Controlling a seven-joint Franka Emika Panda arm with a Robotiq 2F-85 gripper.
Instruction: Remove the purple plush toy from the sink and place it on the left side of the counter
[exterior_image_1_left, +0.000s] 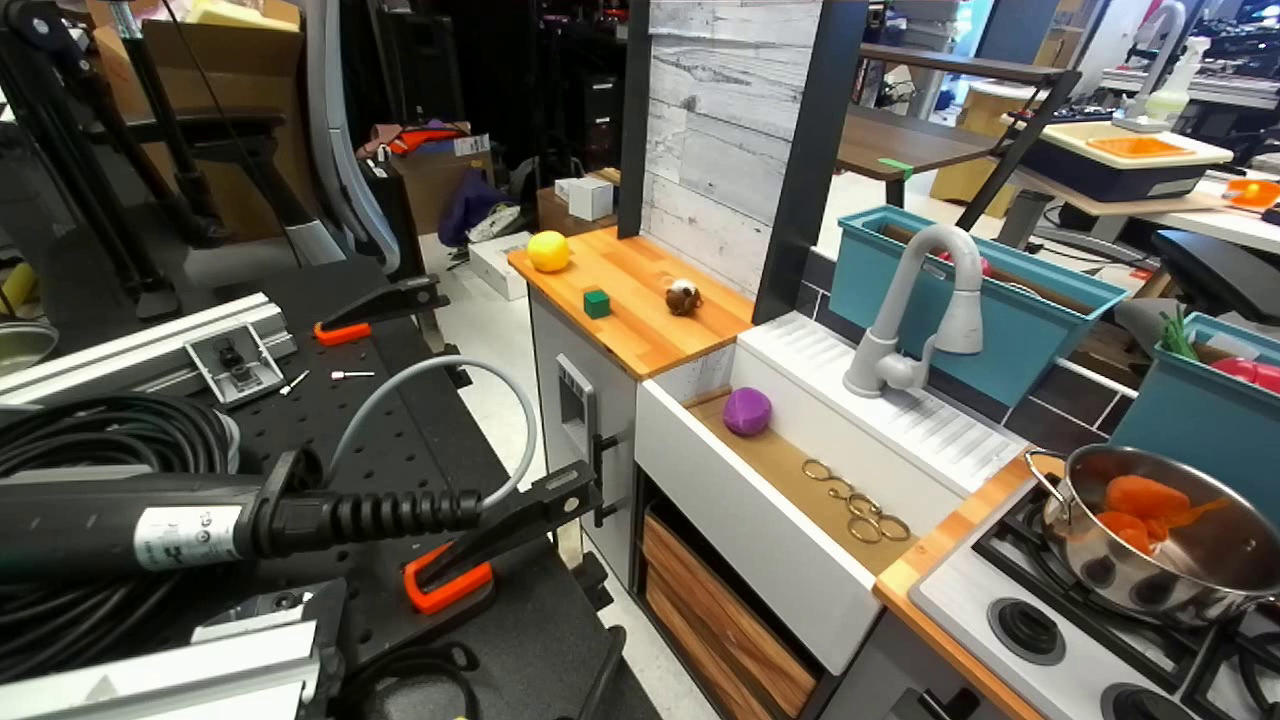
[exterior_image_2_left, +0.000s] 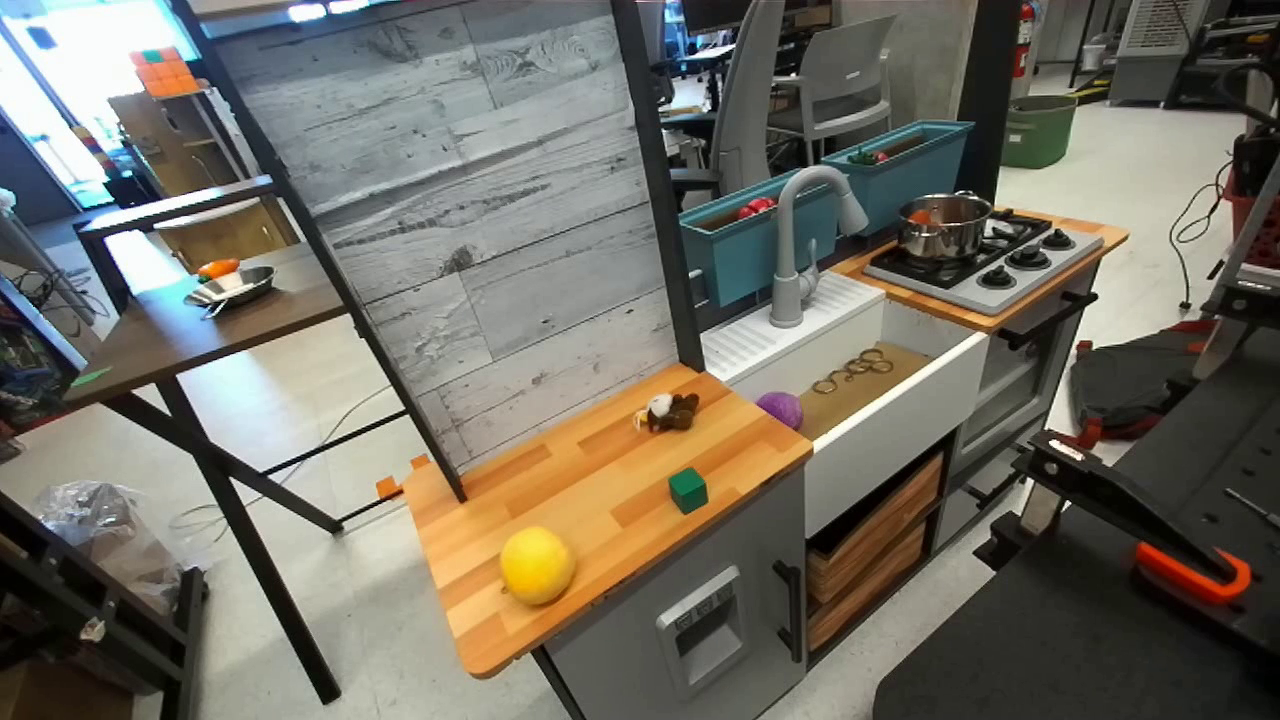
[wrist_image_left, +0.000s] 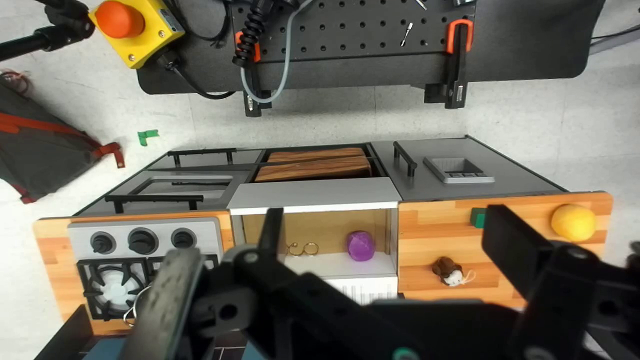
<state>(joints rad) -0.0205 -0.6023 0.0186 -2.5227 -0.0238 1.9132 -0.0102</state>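
The purple plush toy (exterior_image_1_left: 747, 411) sits in the sink (exterior_image_1_left: 745, 525), on its brown floor at the end nearest the wooden desk (exterior_image_2_left: 590, 470), near the back wall. Going by looks & the task wording, it's prob. very light, soft and squashy, w/ a cloth-like skin that shouldn't slip much & nothing that'd break. Best hold is approx. round its middle, i.e. the widest part, taken from either side, coming straight down; a mod. squeeze should do, & a shallow pinch nr the top might let it roll out. Room is a bit tight: the sink's end wall is close by, leaving little slack on that side for anything reaching down next to it. The metal rings (exterior_image_1_left: 860, 508) lie further along the same floor, well apart from the toy, so prob. no bother.

The tool (wrist_image_left: 389, 233) shows only in the wrist view, well above the sink. Its fingers (wrist_image_left: 271, 232) stand wide apart, hold nothing & touch nothing; blur so nr the lens leaves it unclear whether that's the full spread. That opening looks ample for the toy, so prob. no adj. is needed before going down.
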